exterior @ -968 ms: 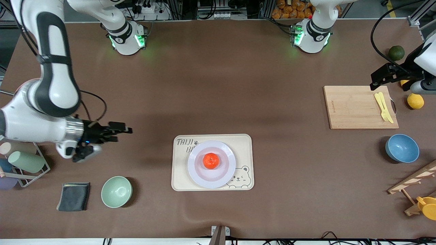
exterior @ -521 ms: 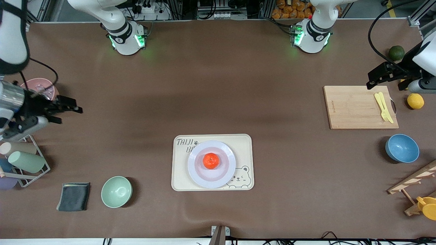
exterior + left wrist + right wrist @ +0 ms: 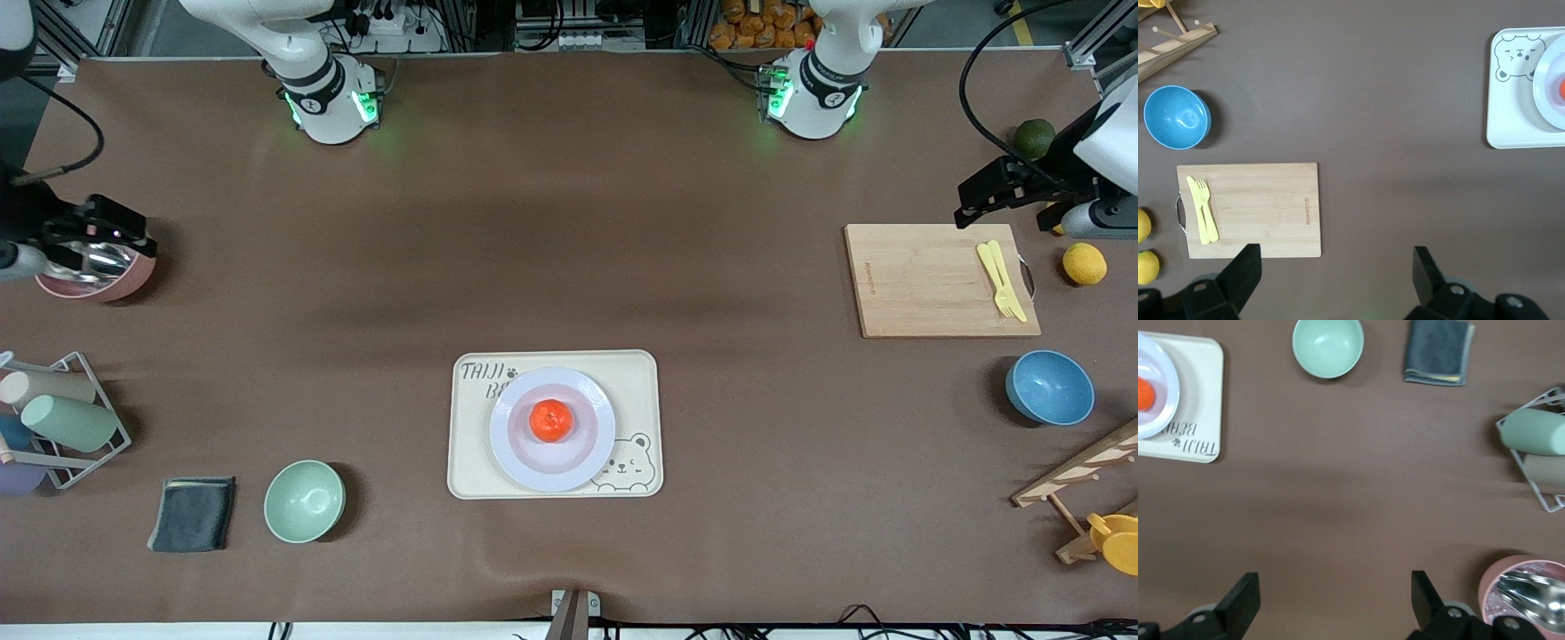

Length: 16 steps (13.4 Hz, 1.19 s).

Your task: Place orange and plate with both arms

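**Both pincers spread and well away from the plated orange**

The right pincer (image 3: 98, 233) hangs at the right arm's end of the bench, over a pink bowl (image 3: 93, 276) with something shiny and metallic in it, its fingers (image 3: 1241, 600) spread wide with nothing between them. The left pincer (image 3: 991, 189) is up at the left arm's end, over the bench just by the edge of the wooden cutting board (image 3: 933, 280) that lies farther from the front camera. Its fingers (image 3: 1245, 267) are spread as well, and they hold nothing.

The orange (image 3: 550, 420) sits in the middle of the plate (image 3: 511, 453). The plate rests on the cream bear tray (image 3: 640, 373), midway along the bench and nearer the front camera than either pincer. It lies well apart from both, so neither pincer touches the fruit, the plate or the tray.

A second ago the right pincer hung low over the bench between the tray and the cup rack (image 3: 62, 427). Half a second ago it had drawn back toward the right arm's end, and now it is farther out still, over the pink bowl. The left pincer has barely shifted, just easing a little away from the board. The orange, plate and tray lie exactly where they did.

On the board lie a yellow fork and knife (image 3: 1000, 278), and a yellow fruit (image 3: 1085, 264) sits just beside it.
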Motion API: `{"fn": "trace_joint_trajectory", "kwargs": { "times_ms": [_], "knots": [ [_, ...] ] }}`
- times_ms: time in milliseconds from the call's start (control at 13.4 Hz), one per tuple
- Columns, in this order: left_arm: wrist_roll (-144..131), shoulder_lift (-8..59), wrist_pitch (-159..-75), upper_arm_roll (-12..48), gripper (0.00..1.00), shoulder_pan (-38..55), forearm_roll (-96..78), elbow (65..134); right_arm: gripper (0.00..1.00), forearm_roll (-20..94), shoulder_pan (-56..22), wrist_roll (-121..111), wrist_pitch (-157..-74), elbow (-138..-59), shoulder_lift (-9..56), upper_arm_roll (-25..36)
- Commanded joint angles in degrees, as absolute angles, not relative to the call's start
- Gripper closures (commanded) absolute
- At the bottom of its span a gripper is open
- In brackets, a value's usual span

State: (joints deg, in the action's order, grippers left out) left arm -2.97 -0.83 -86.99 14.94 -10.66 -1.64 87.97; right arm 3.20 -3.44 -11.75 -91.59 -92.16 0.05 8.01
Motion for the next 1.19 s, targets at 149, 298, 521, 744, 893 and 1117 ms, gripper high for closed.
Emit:
{"fn": "trace_joint_trajectory", "kwargs": {
  "times_ms": [149,298,521,744,893,1117],
  "knots": [
    [-3.2,-2.2,-86.3,15.2,0.00,-11.1,-2.7,88.7,0.00,0.3,-0.5,0.8,-85.9,-88.0,-1.9,5.9],
    [-3.6,-2.2,-86.3,15.2,0.00,-11.0,-2.6,88.7,0.00,-0.9,-0.4,2.4,-85.8,-87.9,-1.9,4.9],
    [-3.7,-2.3,-86.2,15.2,0.00,-11.1,-2.5,88.7,0.00,-1.1,-0.3,2.5,-86.4,-87.9,-2.5,4.1],
    [-3.2,-2.4,-86.2,15.1,0.00,-11.3,-2.5,88.8,0.00,-1.0,-0.3,2.4,-86.3,-88.1,-2.9,4.0],
    [-2.8,-2.0,-86.2,15.1,0.00,-11.2,-2.4,88.7,0.00,-0.9,-0.2,1.8,-86.3,-88.2,-3.0,3.9],
    [-2.8,-1.7,-86.3,15.1,0.00,-11.1,-2.1,87.5,0.00,-0.3,-0.2,1.7,-86.2,-88.2,-3.1,3.3]
  ]
}}
